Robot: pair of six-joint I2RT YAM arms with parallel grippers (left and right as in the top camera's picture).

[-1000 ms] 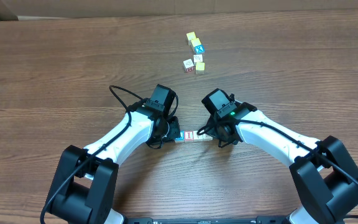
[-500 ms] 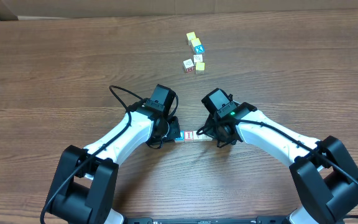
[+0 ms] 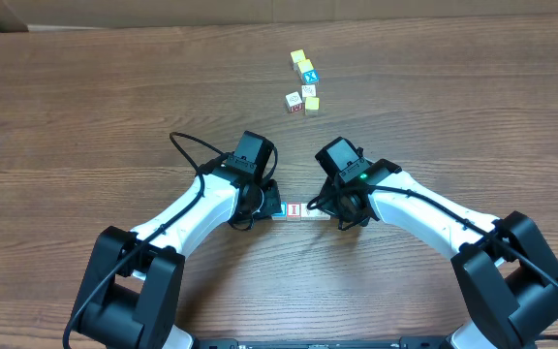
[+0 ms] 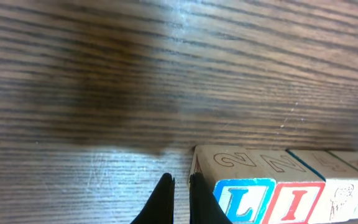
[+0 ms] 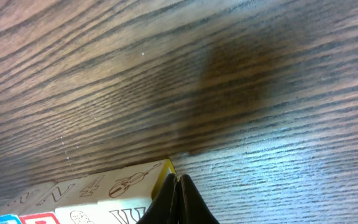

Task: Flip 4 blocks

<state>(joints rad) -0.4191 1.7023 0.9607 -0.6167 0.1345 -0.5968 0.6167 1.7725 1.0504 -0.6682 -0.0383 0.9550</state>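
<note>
Row of four blocks (image 3: 298, 210) sits just below frame centre, between my two arms. Left gripper (image 4: 180, 190) jaws closed, empty, at the blue-letter end. Right gripper (image 5: 178, 186) jaws closed, empty, at the opposite end.

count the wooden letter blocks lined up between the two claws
4 small wooden alphabet cubes in one touching row: the blue L cube beside the left claw, the red I cube, a cream picture cube, then the cream W cube beside the right claw.
</note>
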